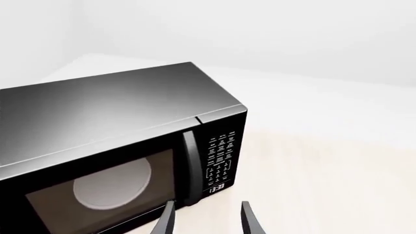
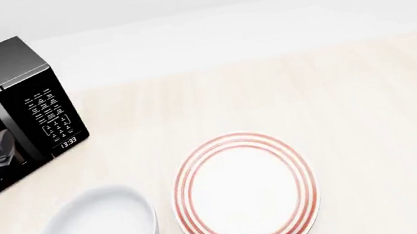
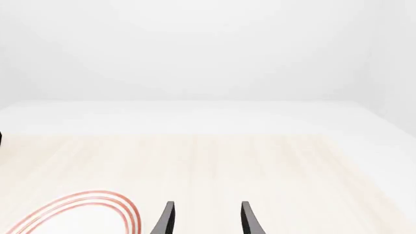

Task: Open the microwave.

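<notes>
Both grippers have jaws apart; the left gripper (image 1: 206, 219) sits near the microwave (image 1: 117, 146) and should hook its door handle (image 1: 190, 165) squarely, then pull outward.

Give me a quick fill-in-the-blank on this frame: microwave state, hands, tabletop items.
1. The door of the large black boxy microwave is ____.
2. The microwave's small digital clock reads ____.
3. In the front view, the round white plate has rings coloured ____ around its rim.
4. The left hand has its fingers ____, with nothing between them, near the vertical door handle.

Missing words: closed; 13:33; red; open
</notes>
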Robot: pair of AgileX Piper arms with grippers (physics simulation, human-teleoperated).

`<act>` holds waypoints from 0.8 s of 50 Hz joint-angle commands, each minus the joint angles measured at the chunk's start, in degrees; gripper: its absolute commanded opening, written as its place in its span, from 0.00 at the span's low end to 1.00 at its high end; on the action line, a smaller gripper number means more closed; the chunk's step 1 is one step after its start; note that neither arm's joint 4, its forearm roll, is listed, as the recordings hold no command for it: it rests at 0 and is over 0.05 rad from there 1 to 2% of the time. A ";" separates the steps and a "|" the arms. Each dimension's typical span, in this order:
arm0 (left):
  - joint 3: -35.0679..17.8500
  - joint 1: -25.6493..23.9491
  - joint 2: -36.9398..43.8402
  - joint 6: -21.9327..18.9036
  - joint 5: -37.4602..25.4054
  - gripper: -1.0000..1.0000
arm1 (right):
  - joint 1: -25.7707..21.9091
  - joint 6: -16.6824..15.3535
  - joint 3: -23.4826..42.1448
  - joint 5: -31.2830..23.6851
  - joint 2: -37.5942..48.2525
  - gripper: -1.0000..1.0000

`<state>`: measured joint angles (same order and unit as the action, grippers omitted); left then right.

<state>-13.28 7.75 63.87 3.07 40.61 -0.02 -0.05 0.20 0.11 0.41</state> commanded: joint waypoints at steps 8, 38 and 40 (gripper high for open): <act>-2.61 0.90 6.38 0.09 3.26 1.00 | 0.00 -0.03 0.00 0.00 0.00 1.00; -5.96 0.35 11.98 0.32 4.40 1.00 | 0.00 -0.01 0.00 0.00 -0.01 1.00; -6.46 0.29 13.10 0.45 4.76 1.00 | 0.00 -0.01 0.00 0.00 0.00 1.00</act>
<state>-18.70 7.99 74.73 3.29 44.61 -0.02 -0.06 0.20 0.11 0.41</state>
